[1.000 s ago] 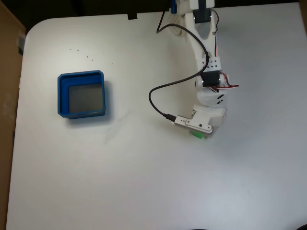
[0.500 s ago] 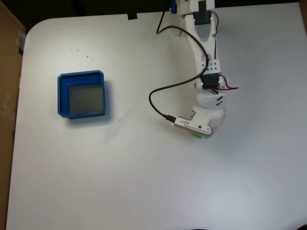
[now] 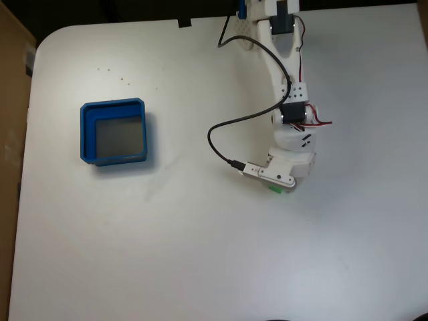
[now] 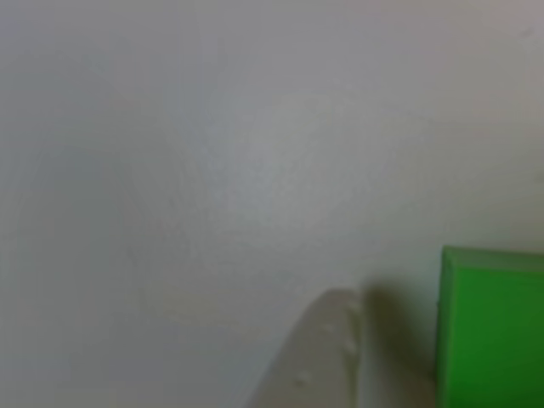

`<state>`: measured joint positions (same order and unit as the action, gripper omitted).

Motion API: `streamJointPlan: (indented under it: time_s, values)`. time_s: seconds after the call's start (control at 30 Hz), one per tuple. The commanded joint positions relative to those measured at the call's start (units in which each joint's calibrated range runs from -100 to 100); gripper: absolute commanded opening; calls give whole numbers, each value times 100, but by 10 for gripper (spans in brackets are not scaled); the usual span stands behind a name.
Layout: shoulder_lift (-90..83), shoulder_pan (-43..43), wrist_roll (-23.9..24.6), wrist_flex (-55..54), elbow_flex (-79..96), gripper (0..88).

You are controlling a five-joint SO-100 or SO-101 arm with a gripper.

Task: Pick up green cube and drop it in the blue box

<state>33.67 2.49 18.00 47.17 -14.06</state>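
Note:
The green cube [image 3: 277, 190] lies on the white table right of centre in the fixed view, and just a sliver of it peeks out under the wrist. My gripper [image 3: 279, 188] is lowered right over it, its fingers hidden by the white wrist body. In the other view the cube [image 4: 493, 327] is at the lower right edge, and one pale fingertip [image 4: 327, 348] stands to its left with a narrow shadowed gap between them. The jaws look open around the cube. The blue box [image 3: 87, 134] sits far off at the left, with nothing on its grey floor.
A black cable [image 3: 221, 127] loops out from the arm toward the table's middle. The arm's base [image 3: 277, 13] is at the top edge. A brown cardboard wall [image 3: 10, 100] borders the table's left side. Bare white tabletop lies between cube and box.
The wrist has settled slightly lower over the cube, so less green shows than a second ago. Nothing has moved in the last half second.

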Motion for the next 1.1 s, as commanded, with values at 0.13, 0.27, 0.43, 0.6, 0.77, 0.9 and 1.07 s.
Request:
streamJointPlan:
  time_s: [0.13, 0.27, 0.43, 0.6, 0.77, 0.9, 1.07]
  values:
    - [-120, -3, 15, -57, -275, 322]
    - [-153, -18, 20, -57, -275, 274]
    - [-161, -68, 20, -57, -284, 144]
    - [-161, -83, 20, -49, -284, 45]
    - [-170, -162, 0, -41, -284, 19]
    - [-195, -177, 0, -41, -311, 19]
    - [-730, -292, -5, -41, -293, 20]
